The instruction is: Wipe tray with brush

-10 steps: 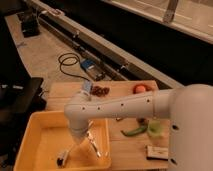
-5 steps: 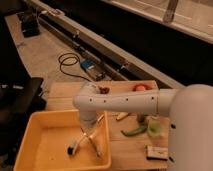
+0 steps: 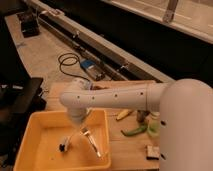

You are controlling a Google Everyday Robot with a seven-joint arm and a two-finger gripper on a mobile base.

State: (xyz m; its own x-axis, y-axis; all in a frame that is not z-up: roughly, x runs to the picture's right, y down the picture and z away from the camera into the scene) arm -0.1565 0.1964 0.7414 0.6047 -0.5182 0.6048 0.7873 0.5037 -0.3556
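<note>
The yellow tray (image 3: 40,122) fills the lower left of the camera view, on the wooden table. My white arm reaches in from the right, and its wrist hangs over the tray's middle. The gripper (image 3: 80,132) points down into the tray and is shut on the brush (image 3: 69,140). The brush's pale handle slants down to the left, and its dark bristle head rests on the tray floor at about the centre. A metal utensil lies to the right of the handle, close to the tray's right wall.
Right of the tray on the table (image 3: 125,145) lie a yellow banana-like piece (image 3: 123,114), a green pepper (image 3: 134,131), a pale green cup (image 3: 154,127) and a small dark box (image 3: 151,152). A blue device (image 3: 90,67) with cable lies on the floor behind. A black chair (image 3: 20,100) stands left.
The brush head has slid over the tray floor, first to the right, then back left and away from the front rim. The wrist has moved with it.
</note>
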